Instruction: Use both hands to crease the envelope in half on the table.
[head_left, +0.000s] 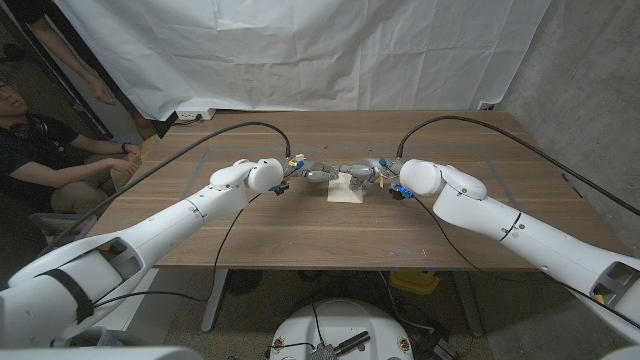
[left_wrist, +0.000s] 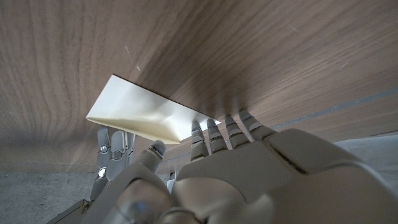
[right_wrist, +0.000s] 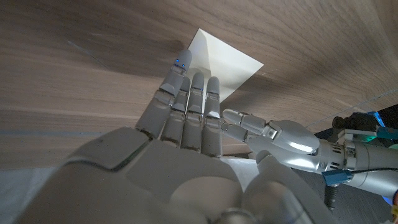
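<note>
Wooden table carries the cream envelope midway between both hands. Left hand and right hand, fingers extended and grasping nothing, are at its opposite ends.

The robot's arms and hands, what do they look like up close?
Both arms are smooth white shells with rounded joints and dark bands near the shoulders. A black cable loops from each wrist back over the table. The left hand and right hand are pale grey, with segmented, human-like fingers. The right hand's fingertip shows small blue lights, and the wrists carry blue and yellow connectors.
</note>
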